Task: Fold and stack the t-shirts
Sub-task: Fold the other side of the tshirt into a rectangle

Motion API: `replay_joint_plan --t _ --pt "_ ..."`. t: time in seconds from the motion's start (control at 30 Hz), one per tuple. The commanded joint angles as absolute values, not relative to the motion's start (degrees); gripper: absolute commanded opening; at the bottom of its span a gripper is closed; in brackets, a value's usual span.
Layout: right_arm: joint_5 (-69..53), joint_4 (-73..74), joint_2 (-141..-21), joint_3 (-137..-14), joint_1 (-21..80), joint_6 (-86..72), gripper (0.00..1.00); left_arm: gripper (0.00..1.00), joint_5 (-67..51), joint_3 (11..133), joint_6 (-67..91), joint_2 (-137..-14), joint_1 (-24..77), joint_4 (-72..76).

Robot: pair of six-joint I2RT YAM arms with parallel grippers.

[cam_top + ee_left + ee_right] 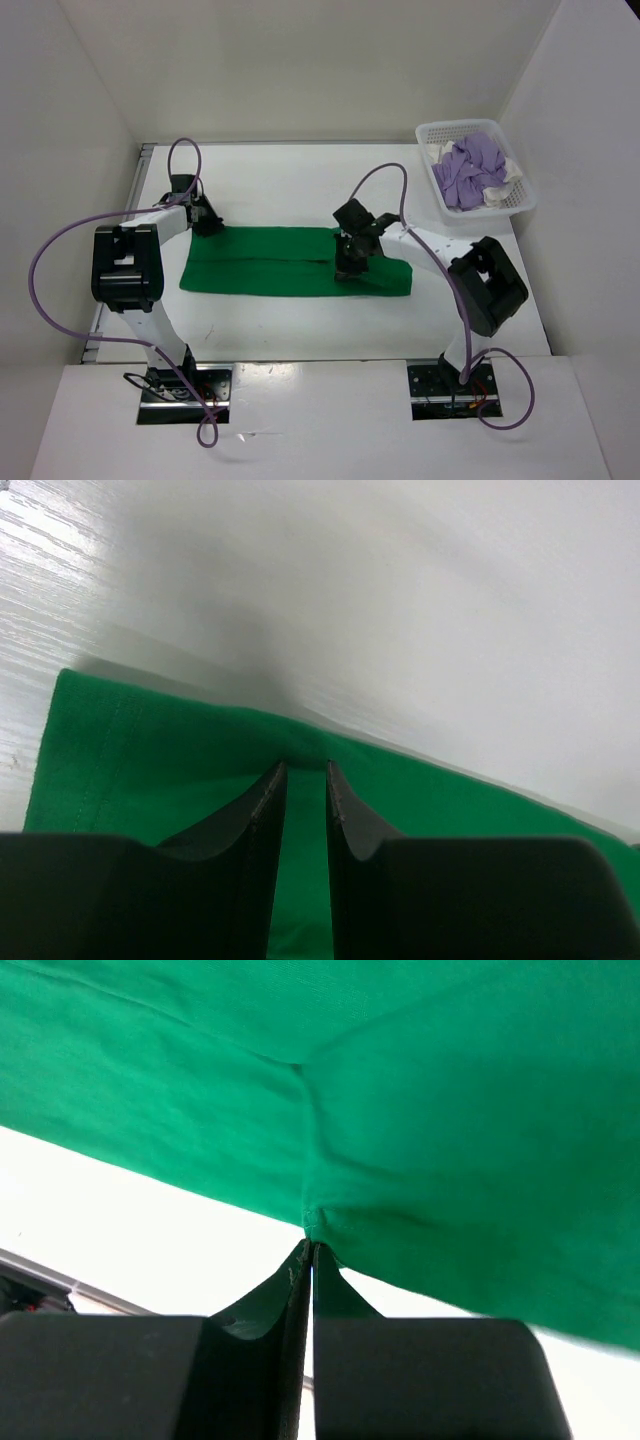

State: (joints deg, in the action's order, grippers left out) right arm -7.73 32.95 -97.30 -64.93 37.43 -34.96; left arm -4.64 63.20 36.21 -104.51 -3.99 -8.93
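The green t-shirt [270, 265] lies on the white table as a long flat strip. My left gripper [207, 222] sits at its far left corner. In the left wrist view its jaws [305, 770] stand a narrow way apart, with the green cloth [150, 760] showing through the gap, not gripped. My right gripper [350, 272] is at the strip's near edge, right of the middle. It is shut on the hem [308, 1248], and the green cloth [450, 1110] puckers at the tips. The purple t-shirt [470, 170] and the white t-shirt [508, 172] lie crumpled in the basket.
A white mesh basket [455, 127] stands at the back right corner of the table. White walls close in the table at the back and on both sides. Purple cables loop from both arms.
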Motion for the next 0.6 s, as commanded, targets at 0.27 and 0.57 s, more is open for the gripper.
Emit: replay_joint_plan --t 0.27,0.57 --pt "-13.6 31.4 -92.5 -61.3 37.9 -40.6 0.37 0.3 -4.7 67.1 34.3 -105.2 -4.2 -9.4" --pt "-11.3 30.7 -88.0 -64.7 17.3 -31.6 0.08 0.3 -4.7 68.2 34.3 -99.8 -2.2 -9.9"
